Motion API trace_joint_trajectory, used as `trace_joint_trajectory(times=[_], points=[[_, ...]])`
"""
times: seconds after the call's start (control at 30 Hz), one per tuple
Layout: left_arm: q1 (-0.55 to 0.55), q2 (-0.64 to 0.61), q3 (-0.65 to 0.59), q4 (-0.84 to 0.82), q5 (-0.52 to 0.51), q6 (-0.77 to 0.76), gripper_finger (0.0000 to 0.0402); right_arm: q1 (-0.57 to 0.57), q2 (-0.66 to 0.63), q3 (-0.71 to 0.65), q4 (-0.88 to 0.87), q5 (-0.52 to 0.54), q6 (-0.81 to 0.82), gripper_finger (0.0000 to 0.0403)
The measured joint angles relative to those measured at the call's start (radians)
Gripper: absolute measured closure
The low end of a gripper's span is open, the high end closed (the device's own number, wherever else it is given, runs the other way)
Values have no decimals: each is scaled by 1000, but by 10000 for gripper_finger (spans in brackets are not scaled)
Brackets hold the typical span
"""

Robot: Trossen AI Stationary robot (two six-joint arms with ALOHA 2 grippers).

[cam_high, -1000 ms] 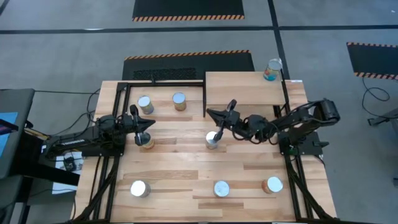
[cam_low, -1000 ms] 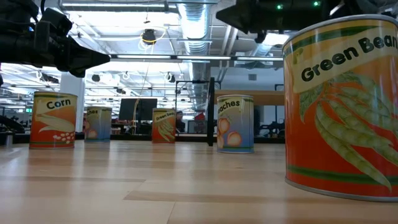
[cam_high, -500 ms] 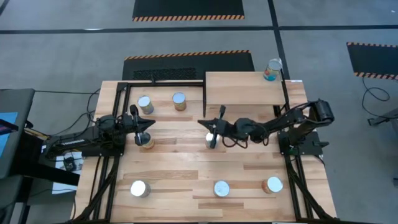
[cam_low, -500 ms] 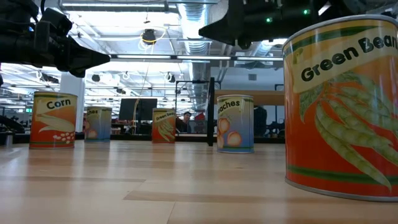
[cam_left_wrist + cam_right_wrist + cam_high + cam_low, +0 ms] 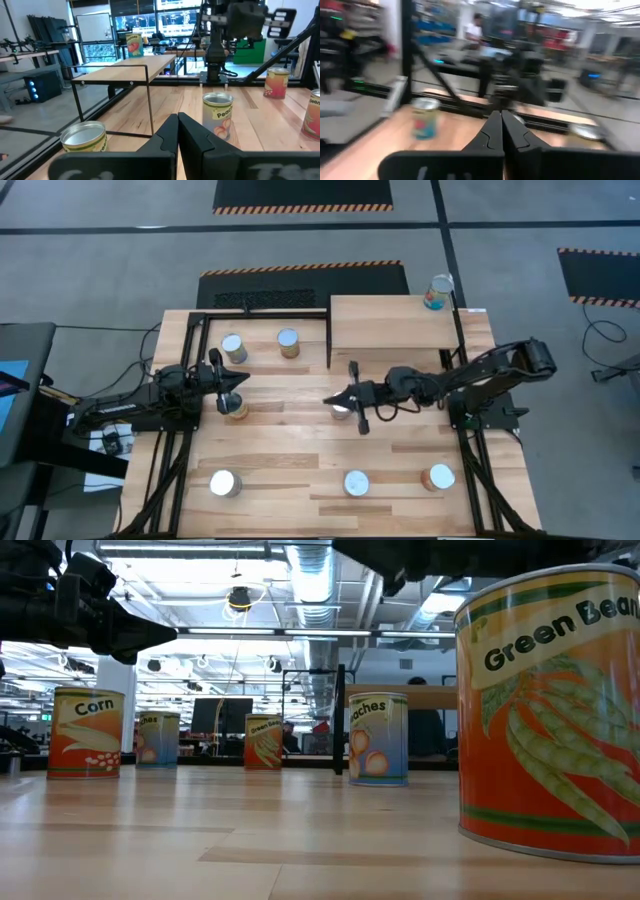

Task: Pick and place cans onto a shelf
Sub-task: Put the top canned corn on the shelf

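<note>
The right gripper (image 5: pixel 340 401) hangs over the middle of the worktop (image 5: pixel 300 450) with its jaws clenched on nothing, and the Peaches can (image 5: pixel 341 409) stands directly beneath them, its silver lid partly covered by the jaws in the high view. The shelf (image 5: pixel 390 322), a pale wooden platform, lies beyond that can towards the far edge, with one blue-labelled can (image 5: pixel 438 292) already standing at its far right corner. The step in hand appears to be the right arm's return to rest, not an approach to the Peaches can, and closed jaws cannot take it: they would need to spread wider than the can before descending, one finger on each side of the label, well below the lid rim so the tin does not slip or tip. A straight, centred descent would spare the can a nudge. The left gripper (image 5: pixel 228 383) waits with its jaws clenched and empty, just above the Corn can (image 5: pixel 236 406); the other cans (image 5: pixel 357 483) stand well apart from either pair of jaws.
</note>
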Motion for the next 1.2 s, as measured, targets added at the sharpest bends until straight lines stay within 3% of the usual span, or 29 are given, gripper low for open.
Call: trace_joint_trajectory(times=[0.13,0.23,0.37,0.47,0.7,0.97,1.2], points=[[0,0,0,0,0,0,401,29,13,-2,-121,-16,9,399],[0,0,0,0,0,0,402,73,-38,-4,-313,-10,33,399],[0,0,0,0,0,0,401,119,-159,-37,-466,101,27,400],[0,0,0,0,0,0,401,123,-240,-141,-370,172,20,400],[0,0,0,0,1,-19,401,93,-373,-376,-53,205,14,399],[0,0,0,91,-6,-138,401,83,-502,-425,-41,206,-4,397],[-1,74,33,136,81,-198,401,73,-587,-424,-99,207,-28,399]])
